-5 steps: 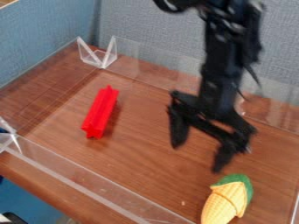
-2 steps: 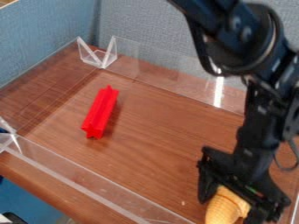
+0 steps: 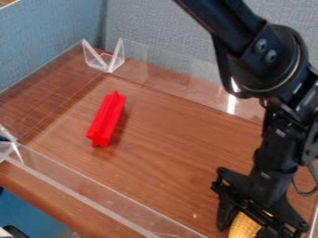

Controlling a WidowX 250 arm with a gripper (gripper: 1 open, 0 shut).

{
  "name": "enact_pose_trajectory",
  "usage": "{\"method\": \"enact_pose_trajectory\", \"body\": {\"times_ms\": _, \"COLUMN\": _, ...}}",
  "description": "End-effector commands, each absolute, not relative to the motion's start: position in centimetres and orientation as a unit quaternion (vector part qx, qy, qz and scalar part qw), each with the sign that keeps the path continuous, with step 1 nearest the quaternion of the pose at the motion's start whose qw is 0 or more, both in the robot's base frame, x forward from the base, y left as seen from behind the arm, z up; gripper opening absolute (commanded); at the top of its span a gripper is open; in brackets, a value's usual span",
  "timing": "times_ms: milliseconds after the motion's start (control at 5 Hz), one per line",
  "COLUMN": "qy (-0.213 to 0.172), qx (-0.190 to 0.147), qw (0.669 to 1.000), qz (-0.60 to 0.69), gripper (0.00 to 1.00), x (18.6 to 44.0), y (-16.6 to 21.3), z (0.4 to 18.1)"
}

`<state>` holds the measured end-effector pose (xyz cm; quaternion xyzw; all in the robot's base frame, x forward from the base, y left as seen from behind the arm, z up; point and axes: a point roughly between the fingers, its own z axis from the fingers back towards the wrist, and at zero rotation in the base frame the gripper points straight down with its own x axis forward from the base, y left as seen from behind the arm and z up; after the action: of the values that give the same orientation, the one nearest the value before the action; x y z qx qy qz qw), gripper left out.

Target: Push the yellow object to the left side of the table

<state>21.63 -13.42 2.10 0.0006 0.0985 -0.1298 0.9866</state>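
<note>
The yellow object (image 3: 245, 226) lies at the table's front right corner. Only a small yellow patch of it shows, low between the black fingers. My gripper (image 3: 255, 223) stands straight down over it from the dark arm above, open over the yellow object with a finger on either side. Most of the toy is hidden behind the gripper body and cut off by the bottom of the view. The table (image 3: 168, 149) is dark reddish-brown wood grain and stretches away to the left.
A long red ridged block (image 3: 107, 118) lies left of centre, well away from the gripper. Low clear acrylic walls (image 3: 99, 197) edge the tabletop. A small clear folded stand (image 3: 104, 56) sits at the back left corner.
The arm swung from the table's middle to the front right corner and came down over the yellow object. Its fingers, open before, are still open around the toy.
</note>
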Motion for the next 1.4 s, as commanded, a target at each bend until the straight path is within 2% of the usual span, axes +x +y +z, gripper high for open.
{"method": "enact_pose_trajectory", "body": {"times_ms": 0, "qy": 0.097, "qx": -0.001, "qw": 0.985, "qz": -0.143, "gripper": 0.00, "x": 21.3, "y": -14.0, "z": 2.0}}
{"method": "enact_pose_trajectory", "body": {"times_ms": 1200, "qy": 0.119, "qx": -0.001, "qw": 0.980, "qz": -0.161, "gripper": 0.00, "x": 19.1, "y": -14.5, "z": 1.9}}
